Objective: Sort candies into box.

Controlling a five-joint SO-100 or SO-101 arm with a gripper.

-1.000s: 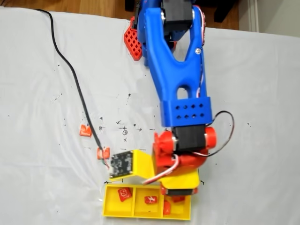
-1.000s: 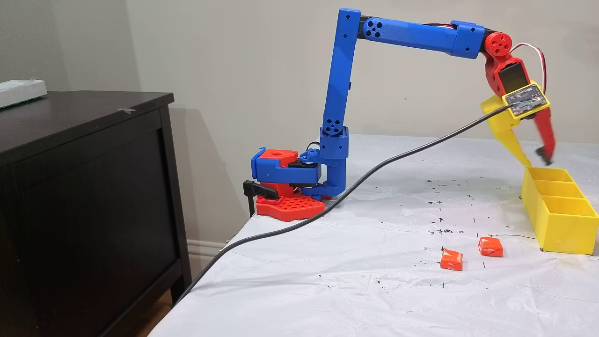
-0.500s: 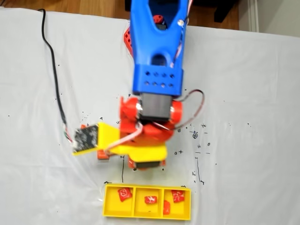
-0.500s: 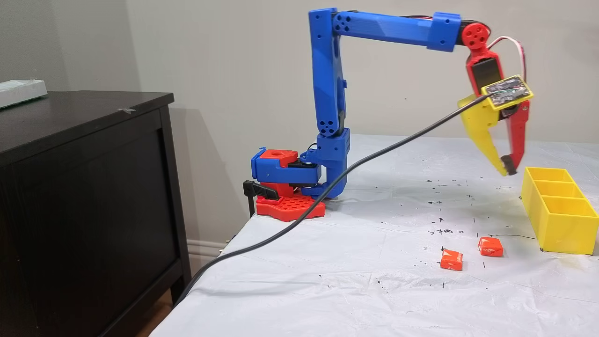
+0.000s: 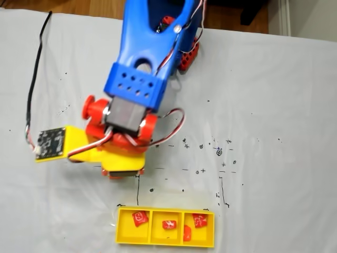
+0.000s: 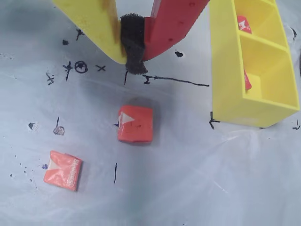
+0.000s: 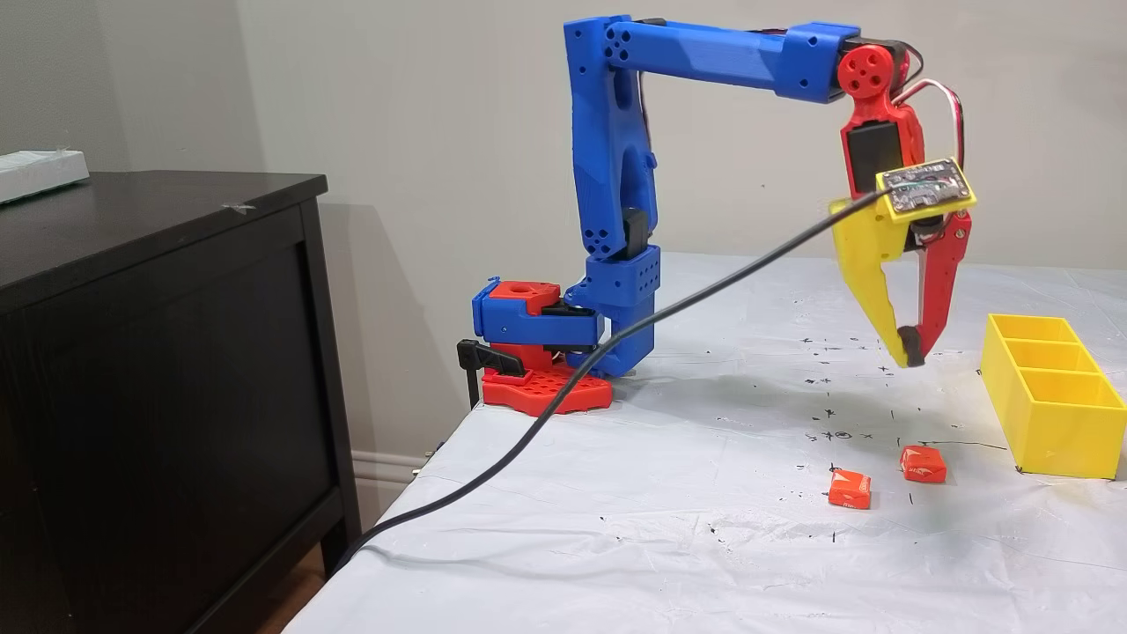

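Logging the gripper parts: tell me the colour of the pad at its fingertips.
Black, on the gripper between its yellow and red fingers; clearest in the wrist view.

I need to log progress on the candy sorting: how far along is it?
Done: four candies lie in the box: one at left, one in the middle, two at right. In hand: nothing; the tool is shut and empty above the table. Left: two candies on the table.

- The blue arm [image 7: 616, 158] stands upright from its base, forearm reaching out level.
- The red wrist [image 7: 880, 145] bends down at a slant.
- The gripper [image 7: 909, 345] hangs above the table, yellow and red fingertips pressed together, holding nothing [image 6: 134, 56].
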